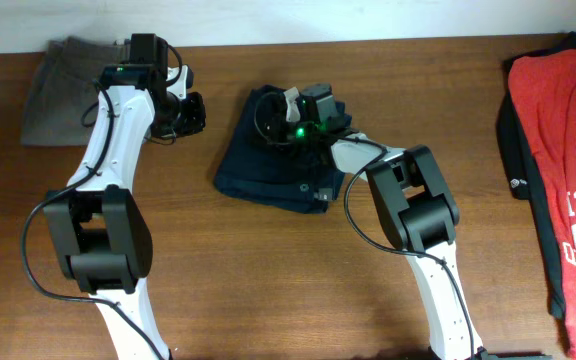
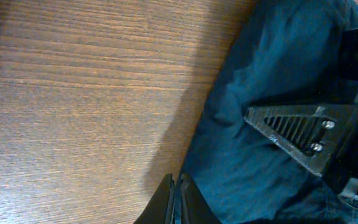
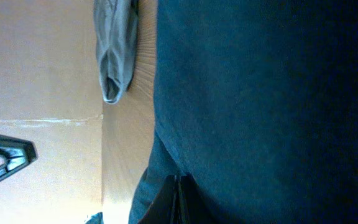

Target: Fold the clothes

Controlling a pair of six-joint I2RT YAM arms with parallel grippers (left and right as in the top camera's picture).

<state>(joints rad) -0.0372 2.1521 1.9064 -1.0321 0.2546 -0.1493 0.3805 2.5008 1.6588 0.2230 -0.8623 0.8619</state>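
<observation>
navy shorts (image 1: 268,165) folded on the wooden table (image 1: 268,290), one claw beside them and one on them.
well left of the navy shorts, grey-olive shorts (image 1: 63,85) lie at the table's far edge. the left gripper (image 2: 176,200) hovers just left of the navy shorts over bare wood, its fingers pressed together with nothing between them. the navy shorts lie folded near the table's middle. the right gripper (image 3: 176,198) rests on their far part, fingers closed tight against the cloth; whether a fold is caught between them cannot be told. well right of the navy shorts lies a red t-shirt (image 1: 568,150) with white lettering.
</observation>
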